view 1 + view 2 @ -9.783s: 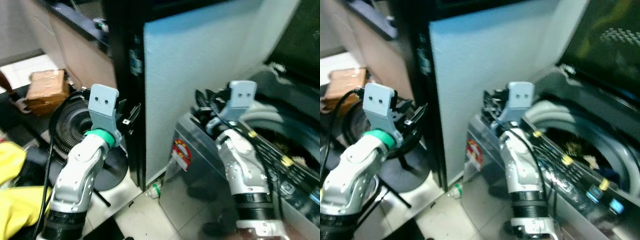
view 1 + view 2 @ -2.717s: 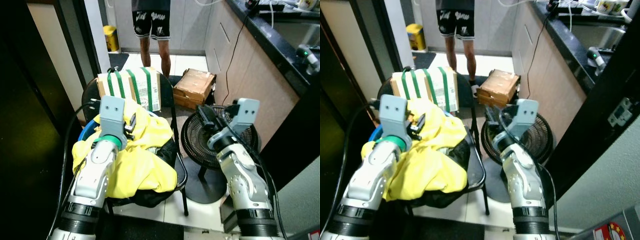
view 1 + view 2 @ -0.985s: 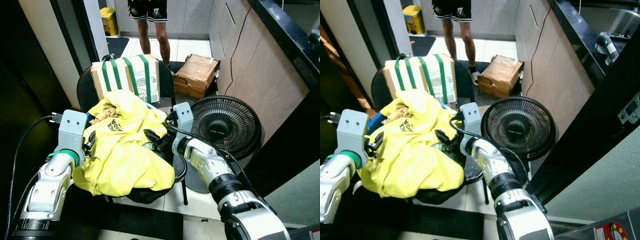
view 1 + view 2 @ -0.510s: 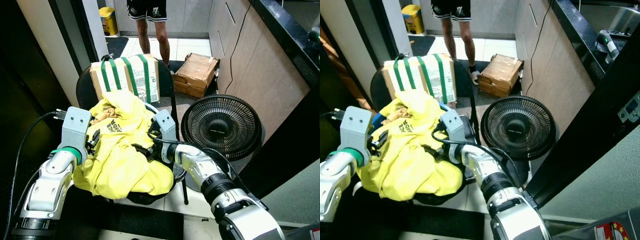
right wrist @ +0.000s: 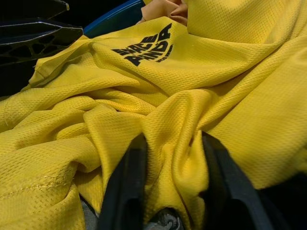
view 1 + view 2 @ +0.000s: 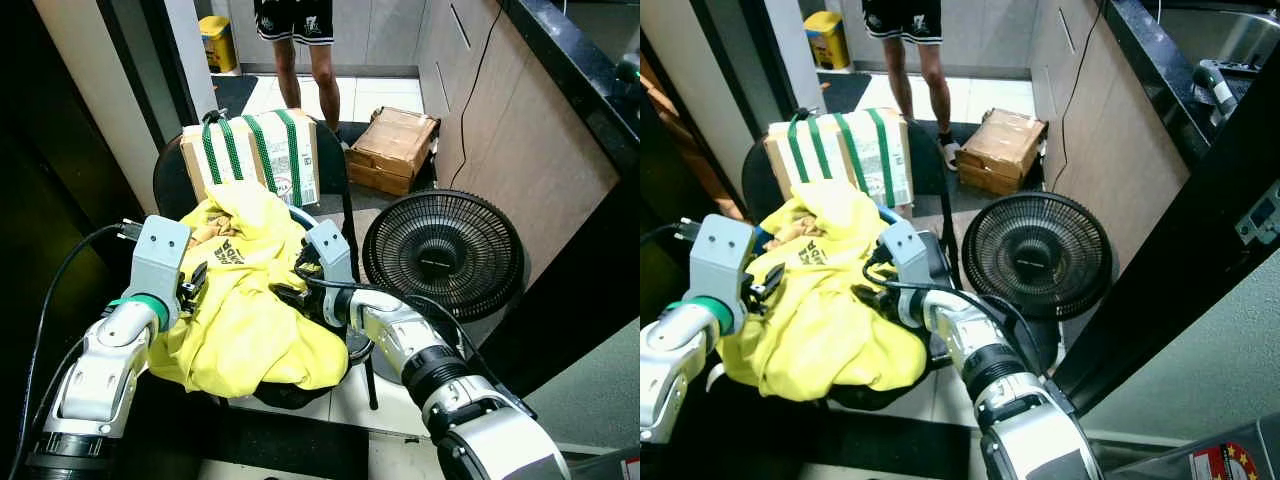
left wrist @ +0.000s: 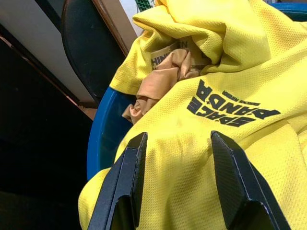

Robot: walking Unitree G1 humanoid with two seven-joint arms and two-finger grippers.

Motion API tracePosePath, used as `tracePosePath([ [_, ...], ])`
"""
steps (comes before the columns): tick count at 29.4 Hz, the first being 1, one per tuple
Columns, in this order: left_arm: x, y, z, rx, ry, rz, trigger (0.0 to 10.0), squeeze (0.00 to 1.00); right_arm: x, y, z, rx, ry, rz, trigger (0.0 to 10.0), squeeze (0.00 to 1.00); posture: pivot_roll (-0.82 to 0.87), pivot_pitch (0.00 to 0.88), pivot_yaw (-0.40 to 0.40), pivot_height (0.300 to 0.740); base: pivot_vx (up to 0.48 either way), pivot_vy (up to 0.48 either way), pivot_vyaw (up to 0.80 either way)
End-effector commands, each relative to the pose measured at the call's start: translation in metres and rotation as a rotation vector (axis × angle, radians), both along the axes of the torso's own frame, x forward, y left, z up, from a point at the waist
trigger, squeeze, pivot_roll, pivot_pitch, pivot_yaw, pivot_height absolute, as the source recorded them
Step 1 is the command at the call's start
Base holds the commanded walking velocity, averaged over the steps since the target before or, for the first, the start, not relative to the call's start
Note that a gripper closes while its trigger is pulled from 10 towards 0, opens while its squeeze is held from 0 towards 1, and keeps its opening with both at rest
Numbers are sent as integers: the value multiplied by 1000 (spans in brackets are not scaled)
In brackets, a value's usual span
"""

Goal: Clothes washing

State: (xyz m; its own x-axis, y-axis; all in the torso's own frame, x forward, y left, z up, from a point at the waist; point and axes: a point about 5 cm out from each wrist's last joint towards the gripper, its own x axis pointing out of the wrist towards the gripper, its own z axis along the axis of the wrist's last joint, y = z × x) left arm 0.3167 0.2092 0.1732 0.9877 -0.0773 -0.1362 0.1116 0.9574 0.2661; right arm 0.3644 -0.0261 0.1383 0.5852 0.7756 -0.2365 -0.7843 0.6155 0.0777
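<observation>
Yellow shirt (image 6: 245,305): lay heaped in a blue basket (image 7: 106,134) on a black chair (image 6: 338,185), black lettering facing up, a tan cloth (image 7: 160,79) tucked in its folds.
Left gripper (image 7: 177,139): rested against the shirt's left side, its fingers (image 7: 132,165) spread apart with the fabric lying between them, nothing clamped.
Right gripper (image 5: 170,143): pressed into the shirt's right side, fingers (image 5: 127,177) open on either side of a bunched ridge of yellow cloth, not pinching it.
On the chair: a cardboard box with green straps (image 6: 262,155) stood against the backrest.
Right of the chair: a black fan (image 6: 443,262) stood on the floor, a brown carton (image 6: 393,148) lying beyond it by the cabinets.
Far end: a person's legs (image 6: 300,62) stood on the tiled floor, near a yellow bin (image 6: 217,38).
</observation>
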Motion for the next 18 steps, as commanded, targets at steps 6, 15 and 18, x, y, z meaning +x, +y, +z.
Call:
tracePosePath([
  [6, 1, 0, -4, 18, 12, 2, 10000, 0, -6, -6, -20, -25, 81, -10, 0, 0, 158, 94, 121, 740, 0, 0, 0],
  [15, 2, -1, -4, 22, 8, -1, 10000, 0, -3, -9, -15, -7, 64, -24, 0, 0, 156, 85, 123, 740, 0, 0, 0],
  [18, 4, -3, -3, 19, -1, 0, 10000, 0, 3, -12, 4, 77, -11, -44, 0, 0, 154, 76, 119, 740, 0, 0, 0],
])
